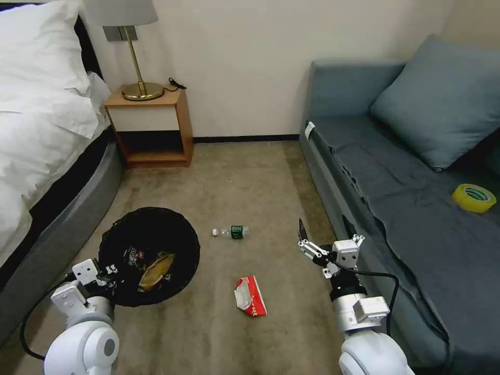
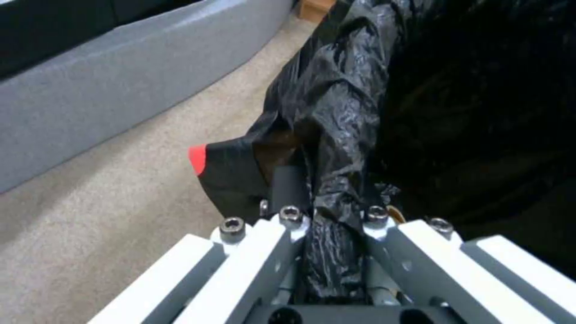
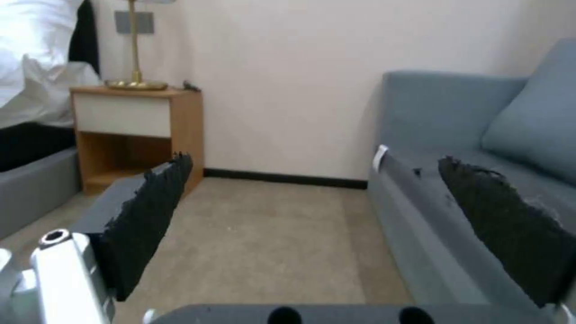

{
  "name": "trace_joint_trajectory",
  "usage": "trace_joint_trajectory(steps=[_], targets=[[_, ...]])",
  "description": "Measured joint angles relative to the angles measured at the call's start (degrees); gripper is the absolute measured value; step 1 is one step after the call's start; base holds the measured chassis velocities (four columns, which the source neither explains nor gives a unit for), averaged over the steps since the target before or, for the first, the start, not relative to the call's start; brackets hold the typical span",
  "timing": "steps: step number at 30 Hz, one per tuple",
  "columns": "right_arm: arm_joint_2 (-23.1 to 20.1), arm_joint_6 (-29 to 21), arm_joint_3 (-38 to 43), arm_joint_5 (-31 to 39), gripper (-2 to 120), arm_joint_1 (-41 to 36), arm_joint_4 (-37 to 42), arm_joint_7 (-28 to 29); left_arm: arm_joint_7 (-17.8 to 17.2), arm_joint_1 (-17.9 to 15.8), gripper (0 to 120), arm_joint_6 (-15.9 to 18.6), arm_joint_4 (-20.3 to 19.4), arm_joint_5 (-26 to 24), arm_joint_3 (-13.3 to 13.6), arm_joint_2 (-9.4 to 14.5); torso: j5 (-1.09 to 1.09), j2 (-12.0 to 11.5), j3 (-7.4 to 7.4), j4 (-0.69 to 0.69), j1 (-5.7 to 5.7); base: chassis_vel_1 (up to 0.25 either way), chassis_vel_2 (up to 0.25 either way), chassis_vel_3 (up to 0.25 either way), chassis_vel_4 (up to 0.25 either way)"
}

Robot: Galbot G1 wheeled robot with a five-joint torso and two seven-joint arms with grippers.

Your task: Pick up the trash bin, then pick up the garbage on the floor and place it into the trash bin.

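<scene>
The trash bin (image 1: 148, 229), lined with a crinkly black bag, is at the left over the carpet. My left gripper (image 1: 111, 274) is shut on its near rim; the left wrist view has the black bag (image 2: 336, 148) pinched between the fingers. Inside the bin lie a dark snack wrapper (image 1: 134, 255) and a crumpled tan piece (image 1: 156, 271). On the floor, a small clear bottle with a green label (image 1: 232, 231) lies on its side and a red-and-white packet (image 1: 251, 297) lies nearer me. My right gripper (image 1: 324, 228) hangs open and empty beside the sofa, right of both pieces; its pads (image 3: 150, 211) stand wide apart.
A grey-blue sofa (image 1: 416, 208) runs along the right, with a cushion and a yellow tape roll (image 1: 473, 198) on the seat. A bed (image 1: 36, 156) fills the left. A wooden nightstand (image 1: 151, 130) with a lamp stands at the far wall. Carpet lies between them.
</scene>
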Motion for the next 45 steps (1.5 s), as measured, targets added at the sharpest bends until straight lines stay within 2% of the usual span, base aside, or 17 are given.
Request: trace_joint_trajectory(steps=[14,17,19,22,23,26,32,33,35,37,38,41,43,45], targets=[[-3.0,-1.9,-3.2,3.1,100,2.9,-2.6,-0.2,0.0,0.3,3,-0.2,-0.2,0.2,-0.4,-0.7,0.0,0.0,0.0,0.0,0.0,-0.018,0.02,0.016,-0.017],[-5.4,-3.7,-6.0,11.7,100,6.4,-4.0,1.2,0.0,0.4,3,-0.2,-0.7,0.3,-0.7,-0.8,-0.01,0.0,0.01,-0.01,0.01,-0.05,0.057,0.034,-0.049],[-6.1,-4.3,-7.0,14.3,100,7.7,-4.4,1.7,0.0,0.4,3,-0.2,-0.9,0.3,-0.8,-0.9,0.01,0.0,0.0,-0.01,0.0,-0.017,0.03,0.0,-0.018],[-9.7,-9.2,-13.6,24.7,100,15.7,-5.6,5.7,0.0,0.7,3,-0.2,-1.7,0.4,-0.8,-1.2,-0.01,0.0,0.0,-0.02,0.0,0.0,0.0,0.0,0.0],[-9.7,-9.2,-13.6,24.7,100,15.7,-5.6,5.7,0.0,0.7,3,-0.2,-1.7,0.4,-0.8,-1.2,-0.01,0.0,0.0,-0.02,0.0,0.0,0.0,0.0,0.0],[-11.8,-12.8,-23.8,35.9,100,27.1,-9.5,10.5,0.0,1.1,3,-0.2,-2.1,0.8,-0.8,-1.7,0.0,0.0,0.0,0.01,0.0,0.0,0.0,0.0,0.0],[-11.2,-18.3,-38.6,50.3,100,43.4,-18.1,15.8,0.0,1.6,3,-0.6,-2.1,1.2,-1.1,-2.0,-0.01,0.0,0.0,0.01,0.0,0.0,0.0,0.0,0.0],[-11.2,-18.3,-38.6,50.3,100,43.4,-18.1,15.8,0.0,1.6,3,-0.6,-2.1,1.2,-1.1,-2.0,-0.01,0.0,0.0,0.01,0.0,0.0,0.0,0.0,0.0],[-10.9,-19.9,-43.8,53.6,100,48.4,-20.7,16.9,0.0,1.8,3,-0.7,-2.1,1.2,-1.3,-2.0,0.0,0.0,0.0,0.01,0.0,0.0,0.0,0.0,0.0],[-10.6,-22.1,-49.0,57.4,100,53.2,-23.7,17.1,0.0,1.9,3,-1.1,-2.1,1.3,-1.5,-2.0,-0.01,0.0,0.0,0.0,0.0,0.0,0.0,0.0,0.0],[-10.6,-22.1,-49.0,57.4,100,53.2,-23.7,17.1,0.0,1.9,3,-1.1,-2.1,1.3,-1.5,-2.0,-0.01,0.0,0.0,0.0,0.0,0.0,0.0,0.0,0.0],[-9.8,-27.3,-54.7,66.1,100,58.7,-28.2,17.5,0.1,2.3,3,-1.5,-1.9,1.3,-1.8,-2.1,-0.01,0.0,0.0,0.0,0.0,0.0,0.0,0.0,0.0],[-9.1,-29.4,-58.7,68.0,100,62.1,-32.6,15.8,0.2,2.5,3,-1.8,-1.9,1.3,-2.0,-2.2,-0.01,0.0,0.0,0.01,0.0,0.0,0.0,0.0,0.0],[-8.9,-29.8,-59.7,68.2,100,62.8,-33.7,15.3,0.2,2.5,3,-1.8,-1.9,1.3,-2.1,-2.2,-0.01,0.0,0.0,0.0,0.01,0.0,0.0,0.0,0.0]])
